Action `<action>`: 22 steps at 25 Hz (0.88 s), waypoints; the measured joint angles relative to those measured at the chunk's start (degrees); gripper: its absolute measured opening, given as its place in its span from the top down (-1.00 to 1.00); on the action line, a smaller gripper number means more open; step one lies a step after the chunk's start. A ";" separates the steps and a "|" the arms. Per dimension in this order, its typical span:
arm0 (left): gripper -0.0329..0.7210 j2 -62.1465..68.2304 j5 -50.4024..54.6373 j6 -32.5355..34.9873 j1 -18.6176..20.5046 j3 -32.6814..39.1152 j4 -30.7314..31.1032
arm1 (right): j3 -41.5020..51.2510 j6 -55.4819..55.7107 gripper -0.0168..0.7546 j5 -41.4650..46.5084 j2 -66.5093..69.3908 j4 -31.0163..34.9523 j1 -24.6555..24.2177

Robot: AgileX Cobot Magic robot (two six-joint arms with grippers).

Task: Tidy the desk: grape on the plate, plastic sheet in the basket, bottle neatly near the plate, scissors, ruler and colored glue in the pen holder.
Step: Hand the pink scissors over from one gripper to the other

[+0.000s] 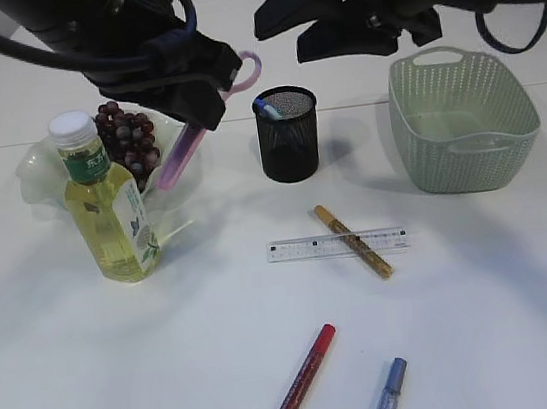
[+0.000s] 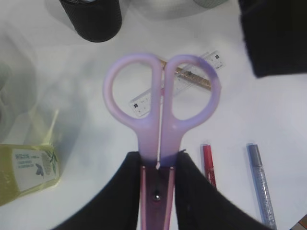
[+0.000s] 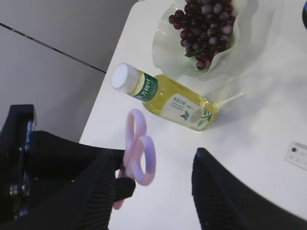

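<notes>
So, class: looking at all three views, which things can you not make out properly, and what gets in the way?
- Scissors blades: in the left wrist view, hidden between the left gripper's jaws.
- Pen holder contents: exterior view, only a bluish tip shows above the rim.
- Red glue pen and blue glue pen: exterior view, lower ends cut off by the bottom edge.
- Bottle label text: too small to read.

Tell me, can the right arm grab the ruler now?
Probably yes. The right gripper is open and holds nothing, and the ruler lies flat in the open below it. A gold glue pen lies across the ruler, so it may get nudged.
</notes>
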 joint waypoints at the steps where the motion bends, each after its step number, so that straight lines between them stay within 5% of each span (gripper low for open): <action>1: 0.53 0.00 0.00 0.00 0.00 0.00 0.00 | 0.00 -1.14 -0.12 -0.02 0.59 1.63 0.00; 22: 0.53 0.00 -0.22 0.00 0.00 0.00 0.00 | 0.00 -10.96 -0.11 3.61 8.47 20.19 0.00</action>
